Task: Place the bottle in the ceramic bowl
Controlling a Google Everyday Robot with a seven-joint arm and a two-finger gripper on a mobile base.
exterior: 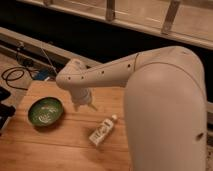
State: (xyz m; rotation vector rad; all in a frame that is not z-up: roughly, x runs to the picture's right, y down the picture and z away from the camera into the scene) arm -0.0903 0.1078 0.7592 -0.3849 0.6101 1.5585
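The small white bottle [102, 131] lies on its side on the wooden table [60, 150], cap pointing up and to the right. The green ceramic bowl [45, 111] sits upright to its left, with nothing in it. My gripper [84, 104] hangs from the white arm above the table between the bowl and the bottle, up and to the left of the bottle and apart from it. It holds nothing.
The white arm [165, 100] fills the right side of the view. Black cables [15, 75] lie on the floor past the table's left edge. A dark rail and ledge [100, 45] run behind the table.
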